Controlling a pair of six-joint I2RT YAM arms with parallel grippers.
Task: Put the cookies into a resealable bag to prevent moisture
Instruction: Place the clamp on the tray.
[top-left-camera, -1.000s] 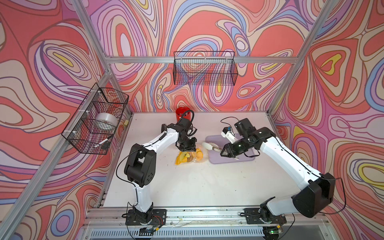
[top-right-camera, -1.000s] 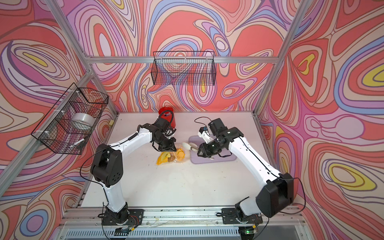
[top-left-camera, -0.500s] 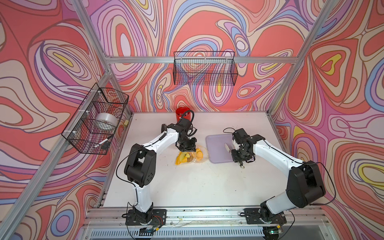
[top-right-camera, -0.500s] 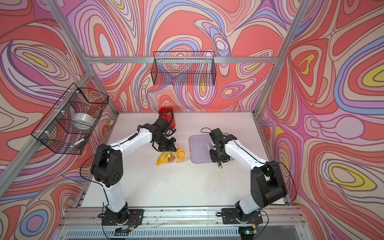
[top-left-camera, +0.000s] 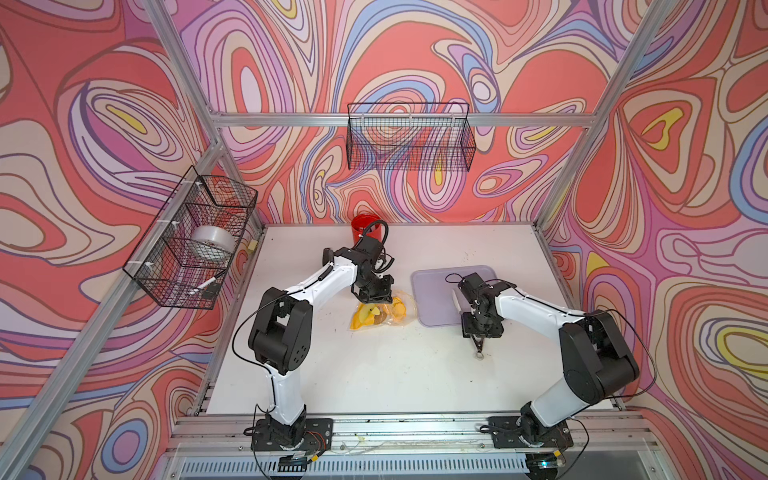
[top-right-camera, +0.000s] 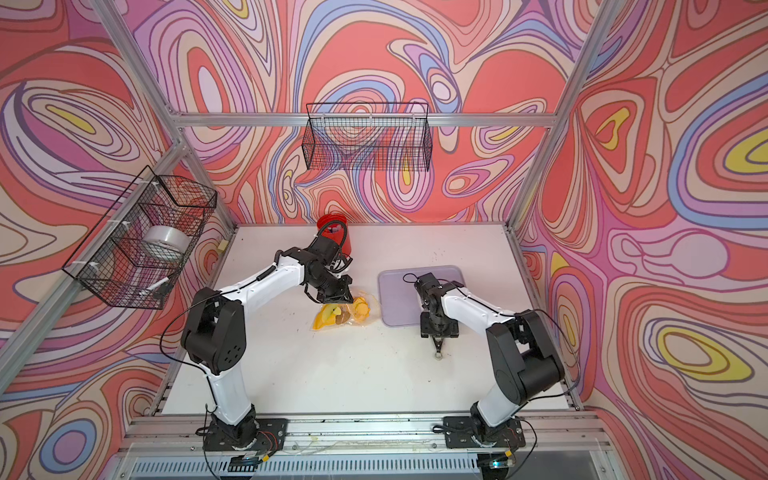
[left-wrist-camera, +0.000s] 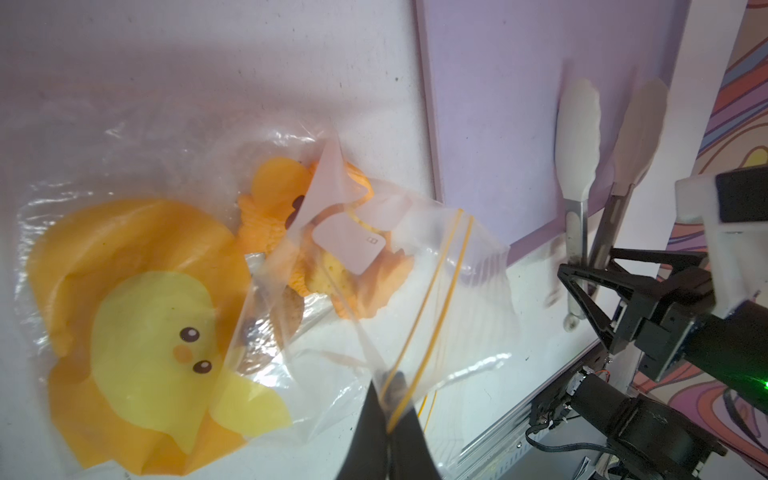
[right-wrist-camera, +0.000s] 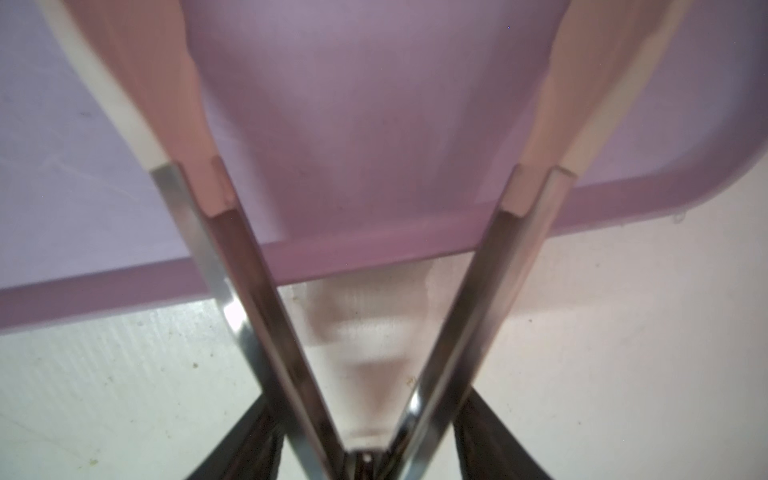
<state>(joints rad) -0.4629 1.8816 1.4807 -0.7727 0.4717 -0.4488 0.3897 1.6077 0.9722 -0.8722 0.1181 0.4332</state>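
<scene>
Lifting the clear crinkly resealable bag at mid-frame, your left gripper clamped on its zip, could have spilled the small orange cookies inside; the right gripper held the white-tipped tongs.

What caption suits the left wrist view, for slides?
The left gripper pinches the zip edge of the resealable bag, cookies inside.

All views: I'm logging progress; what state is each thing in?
Clear resealable bag with yellow cartoon face: mouth looks unsealed, edge lifted.
Orange and brown cookies: inside the bag.
Flat lilac tray: no cookies visible.
Metal tongs with white tips: spread open, tips over tray.
Left pincer: shut on bag's zip edge.
Right pincer: gripping tongs.
</scene>
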